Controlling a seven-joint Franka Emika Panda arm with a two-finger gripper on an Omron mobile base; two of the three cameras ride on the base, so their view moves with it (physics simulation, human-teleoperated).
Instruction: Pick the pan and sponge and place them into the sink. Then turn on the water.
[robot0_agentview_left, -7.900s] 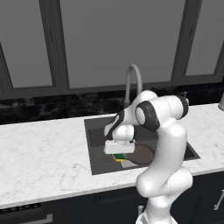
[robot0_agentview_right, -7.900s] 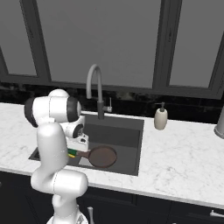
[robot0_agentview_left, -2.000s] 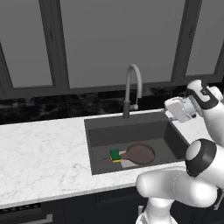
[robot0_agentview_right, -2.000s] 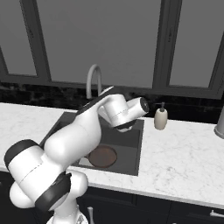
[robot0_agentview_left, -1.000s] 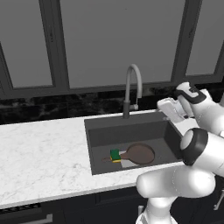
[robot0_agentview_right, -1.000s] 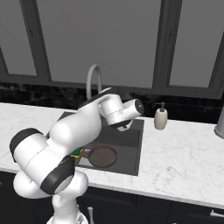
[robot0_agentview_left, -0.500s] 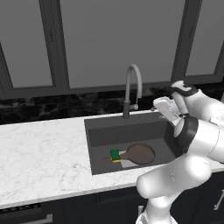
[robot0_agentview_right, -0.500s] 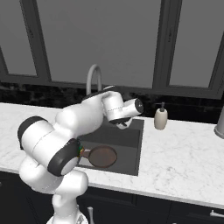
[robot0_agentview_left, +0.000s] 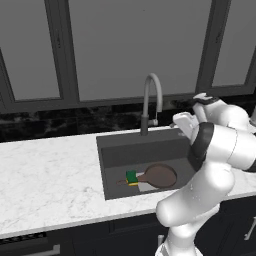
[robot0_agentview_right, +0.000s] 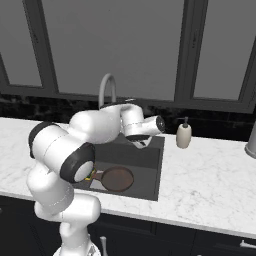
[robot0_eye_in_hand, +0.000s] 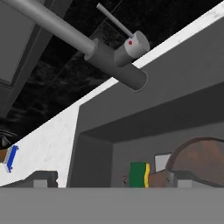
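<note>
The dark reddish-brown pan (robot0_agentview_left: 160, 176) lies flat on the bottom of the sink (robot0_agentview_left: 145, 152), its handle pointing left. The green and yellow sponge (robot0_agentview_left: 131, 177) rests on top of that handle. My gripper (robot0_agentview_left: 181, 122) hovers open over the sink's right side, level with the faucet (robot0_agentview_left: 151, 100) and apart from it, with nothing between its fingers. In the hand view the faucet's lever (robot0_eye_in_hand: 131, 43) with its red dot sits ahead, and the pan (robot0_eye_in_hand: 199, 157) and sponge (robot0_eye_in_hand: 140, 175) lie below in the sink (robot0_eye_in_hand: 175, 87). From the right I see my gripper (robot0_agentview_right: 141, 142) above the pan (robot0_agentview_right: 117, 179). No water is in view at the spout.
White marble counter (robot0_agentview_left: 50, 170) flanks the sink on both sides. A soap dispenser (robot0_agentview_right: 183, 135) stands on the counter right of the basin, and a metal vessel (robot0_agentview_right: 251, 140) sits at the far right edge. Dark windows and a black backsplash close off the back.
The hand has swung left, from beyond the sink's right edge toward the faucet, jaws staying open. Pan and sponge have not moved.
</note>
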